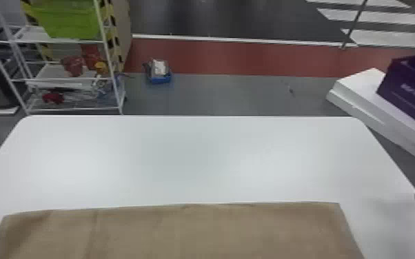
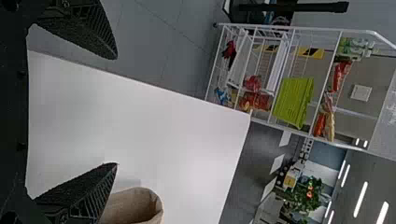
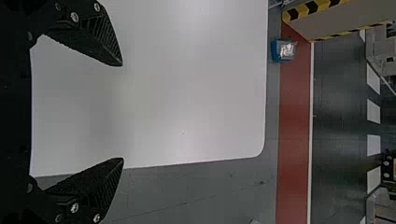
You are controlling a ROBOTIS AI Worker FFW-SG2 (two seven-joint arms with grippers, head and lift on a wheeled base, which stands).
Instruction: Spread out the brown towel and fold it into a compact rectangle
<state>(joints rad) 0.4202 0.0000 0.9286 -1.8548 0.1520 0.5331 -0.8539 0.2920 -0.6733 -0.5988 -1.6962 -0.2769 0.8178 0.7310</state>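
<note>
Left gripper [image 2: 116,111] and right gripper [image 3: 122,112], jaws parted, empty; the towel [image 2: 125,206], curled at one edge, may skew if pinched unevenly.

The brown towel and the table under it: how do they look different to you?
The towel is brown and lightly creased; the table is white and smooth. The towel's far right corner is sharp, the table's rounded. The table reaches farther out than the towel. Both have a fairly straight far edge.
</note>
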